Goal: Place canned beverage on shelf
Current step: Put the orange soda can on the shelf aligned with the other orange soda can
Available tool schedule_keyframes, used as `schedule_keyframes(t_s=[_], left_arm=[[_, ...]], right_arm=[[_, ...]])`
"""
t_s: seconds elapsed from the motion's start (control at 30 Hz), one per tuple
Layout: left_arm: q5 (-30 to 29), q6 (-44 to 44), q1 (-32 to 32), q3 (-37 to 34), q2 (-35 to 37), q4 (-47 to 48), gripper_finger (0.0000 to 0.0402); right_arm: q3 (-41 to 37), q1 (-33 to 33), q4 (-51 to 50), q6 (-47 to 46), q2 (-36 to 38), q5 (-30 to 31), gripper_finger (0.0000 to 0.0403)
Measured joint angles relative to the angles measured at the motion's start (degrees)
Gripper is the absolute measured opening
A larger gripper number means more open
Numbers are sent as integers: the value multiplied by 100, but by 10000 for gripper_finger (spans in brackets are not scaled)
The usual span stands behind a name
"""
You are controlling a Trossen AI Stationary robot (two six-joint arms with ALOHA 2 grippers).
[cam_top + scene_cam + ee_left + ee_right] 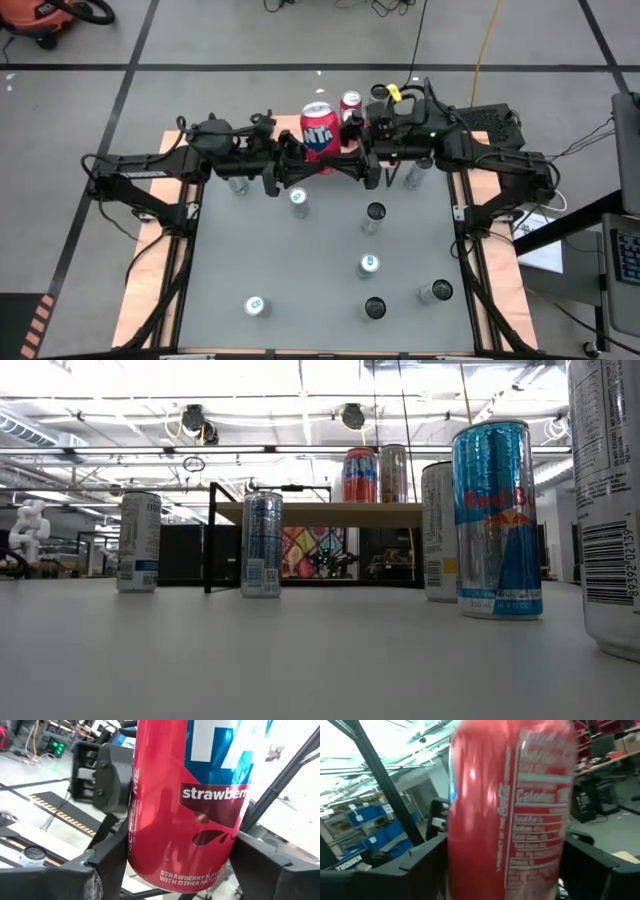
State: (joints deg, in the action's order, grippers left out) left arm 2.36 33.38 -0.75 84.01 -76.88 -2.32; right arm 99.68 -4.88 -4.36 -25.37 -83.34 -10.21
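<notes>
red can (pixel 319 131) upright, long axis vertical, between both tools.

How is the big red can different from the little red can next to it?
The big red can is much fatter and taller than the little red can. The big red can has white and blue letters on its side, while the little red can shows mostly its silver top. The big red can sits between the left pincer and right pincer; nothing touches the little red can. Both are red and upright, but only the little red can is up on the shelf.
</notes>
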Motion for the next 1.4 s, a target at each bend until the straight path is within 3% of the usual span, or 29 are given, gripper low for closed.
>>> schedule_keyframes(t_s=[0.17,0.37,0.63,0.9,1.17,1.4], left_arm=[[-451,-460,9,0,6,27,288],[-1577,-944,3,0,13,189,288],[-2338,-1302,2,0,-118,641,288],[-2546,-1285,2,2,-539,537,288],[-2587,-1282,2,2,-846,184,288],[-2629,-1326,2,2,-911,143,288]], right_arm=[[0,-72,-284,38,232,266,315],[53,-79,-543,239,476,934,315],[1533,-139,-2519,442,214,1614,316],[2732,-788,-3754,501,-275,558,316],[2750,-1294,-4449,1273,-283,-319,347],[2750,-1547,-4800,1453,-400,-717,359]])
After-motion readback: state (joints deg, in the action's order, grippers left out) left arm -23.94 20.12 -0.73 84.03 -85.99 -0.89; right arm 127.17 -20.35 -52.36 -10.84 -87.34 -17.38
